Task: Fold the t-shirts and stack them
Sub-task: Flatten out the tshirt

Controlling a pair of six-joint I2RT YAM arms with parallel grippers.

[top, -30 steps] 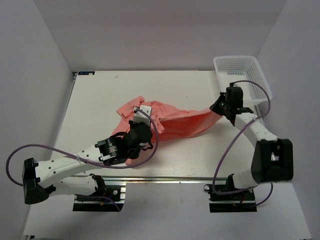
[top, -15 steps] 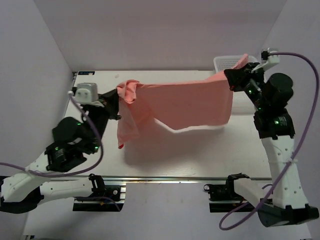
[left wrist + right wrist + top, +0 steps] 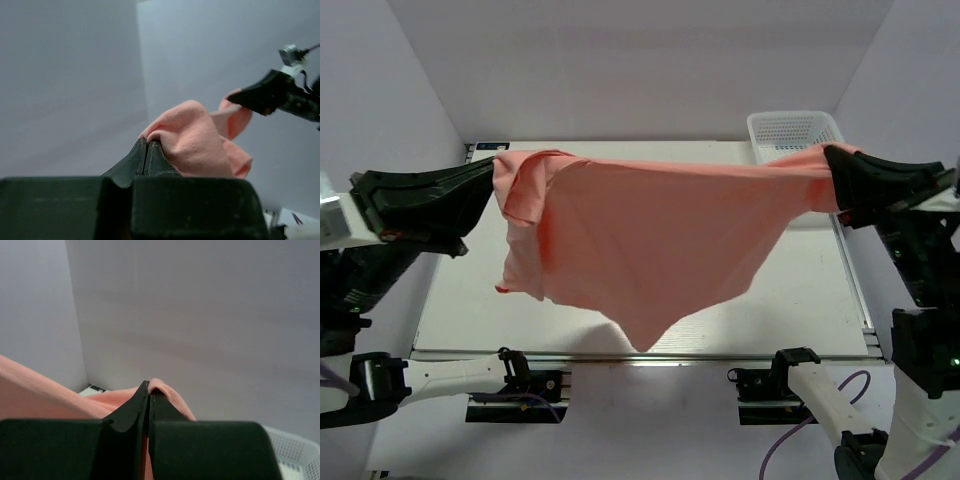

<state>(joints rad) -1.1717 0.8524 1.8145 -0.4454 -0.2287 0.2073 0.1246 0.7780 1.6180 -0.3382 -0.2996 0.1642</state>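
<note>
One salmon-pink t-shirt (image 3: 650,230) hangs in the air across the middle of the top view, stretched between the two arms above the white table (image 3: 810,290). The left gripper (image 3: 488,180), at the left edge of the frame, pinches the cloth at its upper left corner, where a sleeve folds over and drops down along the left side. The right gripper (image 3: 833,175), at the right edge, pinches the opposite end, which narrows into a tight strip toward the fingers. Between the two holds the upper edge runs almost straight, with a small sag, and the lower part of the shirt falls to a point near the bottom centre of the frame, over the near edge of the table. In the left wrist view the fingers are pressed together with a fold of pink cloth caught between them. In the right wrist view the fingers are also closed tight on a small fold of the cloth. At the upper right corner of the table stands a white mesh basket (image 3: 795,125), partly behind the right end of the shirt.
</note>
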